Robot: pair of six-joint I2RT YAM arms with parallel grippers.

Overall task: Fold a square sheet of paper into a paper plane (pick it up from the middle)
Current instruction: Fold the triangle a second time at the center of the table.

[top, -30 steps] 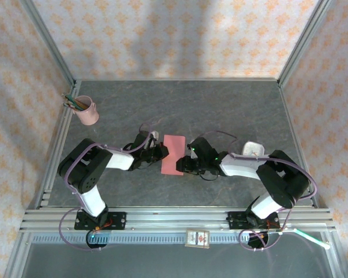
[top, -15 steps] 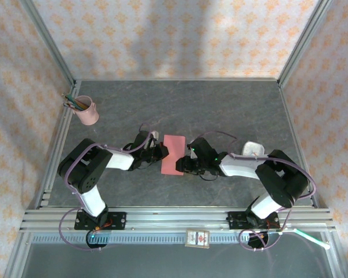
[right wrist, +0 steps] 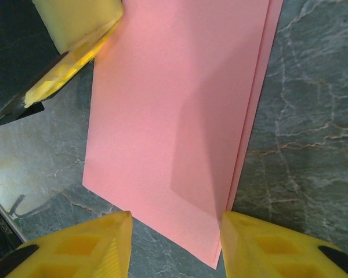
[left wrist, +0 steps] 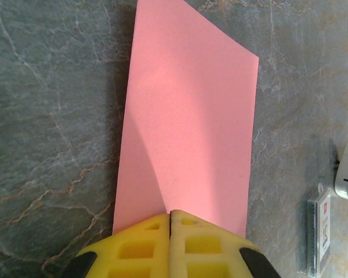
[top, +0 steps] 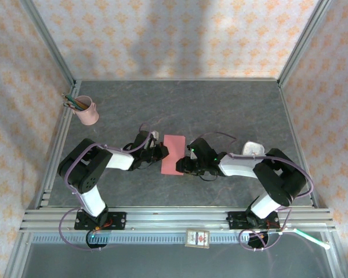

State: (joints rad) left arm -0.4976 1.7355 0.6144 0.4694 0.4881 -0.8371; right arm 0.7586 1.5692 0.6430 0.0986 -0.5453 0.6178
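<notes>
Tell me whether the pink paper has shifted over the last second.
No. The pink paper sits where it did, at the same spacing from the pencil cup in the top view.

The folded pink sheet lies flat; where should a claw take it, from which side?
Grip the square sheet of paper at its open edge, where two layers sit slightly offset, sliding in low along the table. It lies flat, so a pinch from above likely finds nothing. The right claw straddles that edge's corner.
</notes>
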